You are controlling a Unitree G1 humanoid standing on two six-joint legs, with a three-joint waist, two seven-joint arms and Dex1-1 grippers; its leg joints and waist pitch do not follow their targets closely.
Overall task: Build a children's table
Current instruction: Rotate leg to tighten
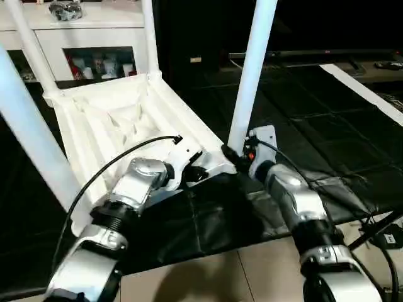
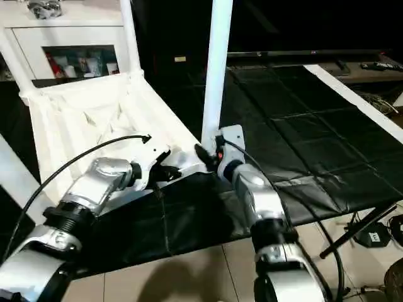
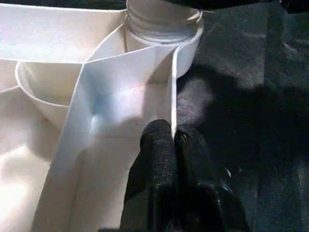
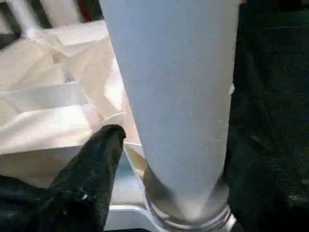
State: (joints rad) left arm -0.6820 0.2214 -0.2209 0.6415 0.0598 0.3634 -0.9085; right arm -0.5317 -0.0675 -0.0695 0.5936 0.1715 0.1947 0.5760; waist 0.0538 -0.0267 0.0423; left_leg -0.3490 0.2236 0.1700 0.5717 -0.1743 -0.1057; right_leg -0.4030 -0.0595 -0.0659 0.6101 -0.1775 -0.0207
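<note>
On the black mat (image 1: 327, 132), our upturned white table (image 1: 119, 119) with legs standing up, our left gripper (image 3: 173, 137) pinched shut on its rim, our right gripper (image 1: 230, 153) beside the near leg (image 1: 252, 69), fingers apart around its base, grip unclear.

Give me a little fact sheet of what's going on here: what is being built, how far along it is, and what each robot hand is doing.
Object: white table top, lying upside down on a black mat
Legs: four stand upright in the corner sockets; near right leg
Left gripper: shut on the top's rim wall, beside that leg's socket
Right gripper: at the base of the near right leg; one finger shows beside the leg, grip cannot be told
Background: white cabinet behind the table
</note>
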